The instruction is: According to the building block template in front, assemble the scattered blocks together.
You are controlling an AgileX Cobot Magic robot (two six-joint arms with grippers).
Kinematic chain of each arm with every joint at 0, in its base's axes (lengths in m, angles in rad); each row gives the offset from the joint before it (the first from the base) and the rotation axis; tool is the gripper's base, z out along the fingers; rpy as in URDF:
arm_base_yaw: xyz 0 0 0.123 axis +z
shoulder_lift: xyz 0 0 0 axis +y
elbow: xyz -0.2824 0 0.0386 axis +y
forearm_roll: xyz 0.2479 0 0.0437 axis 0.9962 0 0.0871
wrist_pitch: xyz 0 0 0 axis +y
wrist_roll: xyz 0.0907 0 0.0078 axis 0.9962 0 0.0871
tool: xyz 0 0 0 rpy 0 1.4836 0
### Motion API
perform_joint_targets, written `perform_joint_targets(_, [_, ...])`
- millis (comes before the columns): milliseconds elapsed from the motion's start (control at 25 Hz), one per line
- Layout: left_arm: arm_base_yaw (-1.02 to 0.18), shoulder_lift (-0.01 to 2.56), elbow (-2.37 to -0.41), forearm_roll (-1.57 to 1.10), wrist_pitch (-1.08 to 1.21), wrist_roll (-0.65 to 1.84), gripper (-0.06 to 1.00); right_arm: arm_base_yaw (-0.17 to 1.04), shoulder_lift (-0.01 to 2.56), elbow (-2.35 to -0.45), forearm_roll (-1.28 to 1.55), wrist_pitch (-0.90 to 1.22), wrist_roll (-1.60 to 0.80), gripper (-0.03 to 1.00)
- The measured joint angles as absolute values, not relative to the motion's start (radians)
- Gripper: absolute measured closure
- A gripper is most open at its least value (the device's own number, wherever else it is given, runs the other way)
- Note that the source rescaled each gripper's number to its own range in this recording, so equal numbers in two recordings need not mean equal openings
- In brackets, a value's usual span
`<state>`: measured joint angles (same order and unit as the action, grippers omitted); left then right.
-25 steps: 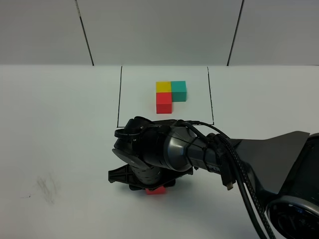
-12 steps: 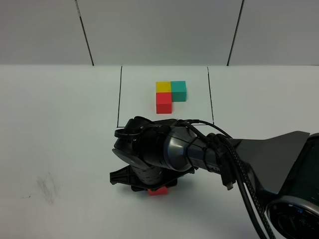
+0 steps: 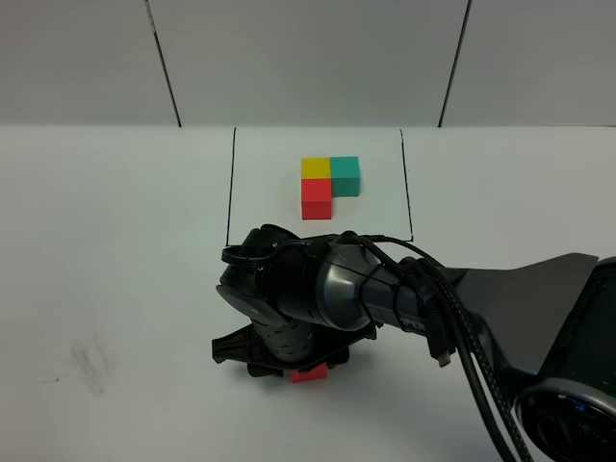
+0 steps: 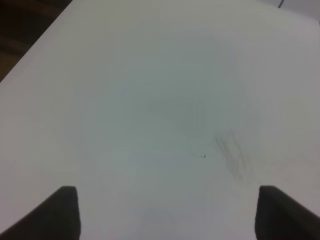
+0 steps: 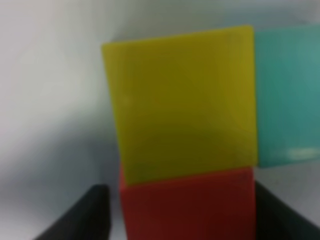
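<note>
Exterior high view: template [image 3: 329, 186] of yellow, teal and red cubes inside a black-lined rectangle at the table's [image 3: 115, 250] far middle. Right gripper [image 3: 289, 358] low near the front, over the loose blocks; red block [image 3: 310, 375] peeks out beneath. Right wrist view: fingers flank red block, touching yellow block [image 5: 180, 102] and teal block [image 5: 287, 95]; grip cannot be told. Left gripper [image 4: 165, 212]: fingers spread above bare table.

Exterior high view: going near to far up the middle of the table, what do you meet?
Loose red block peeking from under the right gripper → right arm's wrist → template's red cube → template's yellow cube.
</note>
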<state>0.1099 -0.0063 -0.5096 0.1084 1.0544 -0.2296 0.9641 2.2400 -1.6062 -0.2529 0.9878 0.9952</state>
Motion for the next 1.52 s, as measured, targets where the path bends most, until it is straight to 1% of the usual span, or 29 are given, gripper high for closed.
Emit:
perform_joint_targets(120, [0.11,-0.006,-0.51,0.108,1.054,-0.23,0.29,0.964,2.213,-1.606,-0.239,0.994,0.956,0.25])
perform_joint_targets(200, [0.11,-0.006,-0.51,0.108,1.054,-0.23,0.29,0.964,2.185,-1.606,-0.235,1.009,0.944,0.14])
perform_joint_targets(280, [0.11,-0.006,-0.51,0.108,1.054,-0.23,0.29,0.964,2.15,-1.606,-0.23,1.04,0.943,0.06])
perform_joint_targets(360, [0.11,-0.006,-0.51,0.108,1.054,-0.23,0.29,0.964,2.12,-1.608,-0.226,1.091,0.942,0.03])
perform_joint_targets(480, [0.11,-0.006,-0.51,0.108,1.054,-0.23,0.29,0.964,2.077,-1.609,-0.246,1.186,0.934,0.02])
perform_joint_targets(680, [0.11,-0.006,-0.51,0.108,1.054,-0.23,0.29,0.964,1.982,-1.597,-0.335,1.206,0.835,0.02])
perform_joint_targets(840, [0.11,-0.006,-0.51,0.108,1.054,-0.23,0.29,0.961,1.911,-1.587,-0.438,1.213,0.687,0.02])
perform_joint_targets(1000, [0.11,-0.006,-0.51,0.108,1.054,-0.23,0.29,0.914,1.829,-1.58,-0.563,1.212,0.468,0.02])
perform_joint_targets(1080, [0.11,-0.006,-0.51,0.108,1.054,-0.23,0.29,0.864,1.784,-1.581,-0.614,1.211,0.339,0.02])
perform_joint_targets(1200, [0.11,-0.006,-0.51,0.108,1.054,-0.23,0.29,0.744,1.715,-1.581,-0.647,1.211,0.149,0.01])
perform_joint_targets(1320, [0.11,-0.006,-0.51,0.108,1.054,-0.23,0.29,0.578,1.647,-1.581,-0.633,1.212,-0.024,0.01])
perform_joint_targets(1440, [0.11,-0.006,-0.51,0.108,1.054,-0.23,0.29,0.365,1.586,-1.581,-0.565,1.213,-0.208,0.01])
perform_joint_targets(1520, [0.11,-0.006,-0.51,0.108,1.054,-0.23,0.29,0.223,1.542,-1.581,-0.46,1.215,-0.303,0.01])
